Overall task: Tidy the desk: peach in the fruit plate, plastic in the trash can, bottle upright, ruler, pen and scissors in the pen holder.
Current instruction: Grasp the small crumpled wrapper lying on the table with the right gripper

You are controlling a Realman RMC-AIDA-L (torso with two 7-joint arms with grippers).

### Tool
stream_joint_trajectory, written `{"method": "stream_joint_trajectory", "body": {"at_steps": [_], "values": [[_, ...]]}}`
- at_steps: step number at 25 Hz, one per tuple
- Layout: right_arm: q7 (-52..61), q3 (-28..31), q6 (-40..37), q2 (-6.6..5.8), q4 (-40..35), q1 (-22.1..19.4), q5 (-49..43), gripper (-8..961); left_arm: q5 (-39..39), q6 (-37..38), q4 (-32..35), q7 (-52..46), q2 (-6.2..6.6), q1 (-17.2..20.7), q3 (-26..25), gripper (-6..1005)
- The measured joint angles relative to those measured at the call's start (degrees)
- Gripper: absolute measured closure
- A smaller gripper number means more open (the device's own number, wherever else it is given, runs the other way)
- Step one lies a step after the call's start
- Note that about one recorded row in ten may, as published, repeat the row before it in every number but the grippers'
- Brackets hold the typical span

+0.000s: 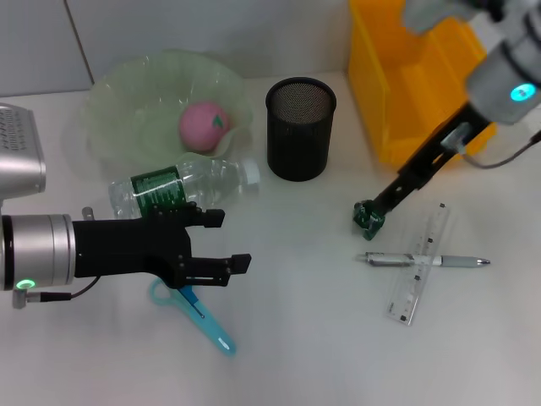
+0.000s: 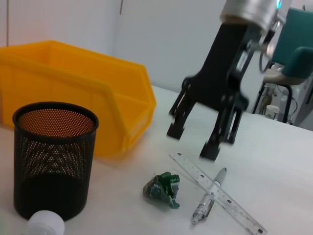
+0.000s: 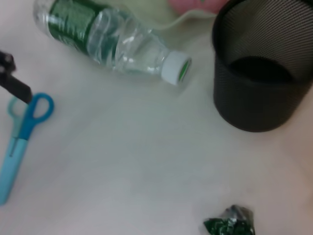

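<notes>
Green crumpled plastic [image 1: 368,216] lies on the white desk [image 1: 304,338], just in front of the yellow bin [image 1: 406,85] and to the right of the black mesh pen holder [image 1: 300,128]. The right gripper [image 1: 379,203] hangs directly above that scrap, its arm slanting down from the upper right. In the left wrist view its two black fingers [image 2: 177,128] are spread apart with nothing between them, poised over the plastic [image 2: 162,188] without touching it.

Near the scrap, a grey pen [image 1: 423,260] lies crosswise under a clear ruler [image 1: 418,264]; the two touch where they cross.

On the left side, the left gripper [image 1: 228,241] reaches in from the edge, fingers parted and holding nothing. It hovers just in front of the water bottle [image 1: 182,189], which lies on its side with its white cap pointing toward the pen holder. Blue scissors [image 1: 194,315] rest on the desk partly under this gripper, blades pointing toward the robot.

Behind the bottle sits the pale green fruit plate [image 1: 127,101], and a pink peach [image 1: 204,125] already rests inside it.
</notes>
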Motion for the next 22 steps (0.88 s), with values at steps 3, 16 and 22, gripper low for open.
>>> {"method": "stream_joint_trajectory", "body": {"at_steps": [3,16,22], "values": [[0.87,-4.63,4.45,1.18,0.96,-0.21,-0.43,146,0.03,-0.07,-0.1,0.01,-0.08,0.01,-0.17,158],[0.74,-8.88,15.22,1.88,8.81,0.22,0.59,147,0.03,-0.11,-0.23,-0.09,-0.18,0.17,-0.31,158],[-0.19,-9.27,15.87,1.98,10.27,0.47,1.08,147,0.03,-0.03,0.15,-0.34,-0.13,0.14,-0.31,158]]}}
